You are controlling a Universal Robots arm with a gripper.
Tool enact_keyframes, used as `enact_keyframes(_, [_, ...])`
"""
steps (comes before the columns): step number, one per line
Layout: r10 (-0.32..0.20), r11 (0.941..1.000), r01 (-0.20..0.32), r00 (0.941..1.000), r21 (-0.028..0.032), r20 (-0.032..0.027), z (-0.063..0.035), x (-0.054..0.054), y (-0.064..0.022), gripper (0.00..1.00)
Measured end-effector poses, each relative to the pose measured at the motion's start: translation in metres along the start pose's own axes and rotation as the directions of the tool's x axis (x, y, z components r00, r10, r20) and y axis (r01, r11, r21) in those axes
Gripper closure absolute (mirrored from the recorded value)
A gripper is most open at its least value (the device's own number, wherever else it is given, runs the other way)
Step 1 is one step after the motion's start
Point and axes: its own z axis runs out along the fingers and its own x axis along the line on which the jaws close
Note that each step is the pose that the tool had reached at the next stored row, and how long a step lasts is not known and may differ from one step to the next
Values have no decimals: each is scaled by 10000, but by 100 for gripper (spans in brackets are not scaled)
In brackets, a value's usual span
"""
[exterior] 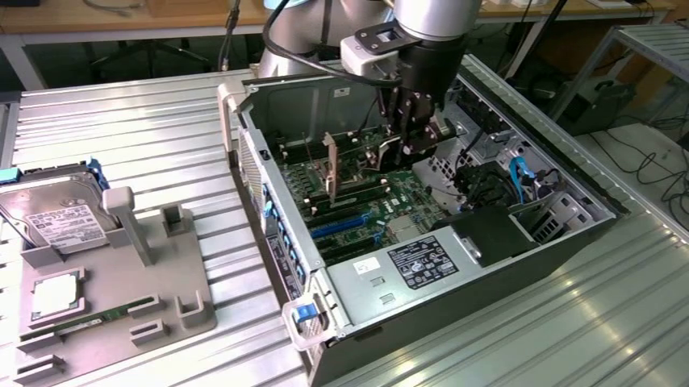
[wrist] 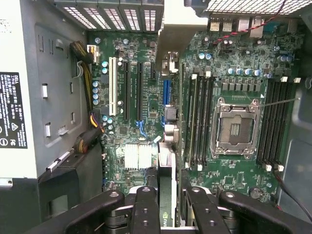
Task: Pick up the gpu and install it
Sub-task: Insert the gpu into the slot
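Wrist view shows the hand [wrist: 166, 207] gripping the gpu [wrist: 166, 190] edge-on above the motherboard [wrist: 234, 73].

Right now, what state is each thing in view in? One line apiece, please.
computer case: lying on its side, open.
gripper: shut on the gpu, inside the computer case.
gpu: held on edge over the motherboard; seated or not, cannot tell.
processor socket: empty.
hard drive: flat on the grey holder, outside the computer case.
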Motion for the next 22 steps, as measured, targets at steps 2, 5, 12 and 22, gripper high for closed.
enact_keyframes(2, [1,10000,-1,10000,2,1,17,0,2,73])
enact_keyframes(5, [0,10000,0,10000,3,0,43,0,5,73])
enact_keyframes(12, [0,10000,0,10000,3,1,106,1,13,73])
enact_keyframes(22, [2,10000,-2,10000,-49,27,273,6,30,73])
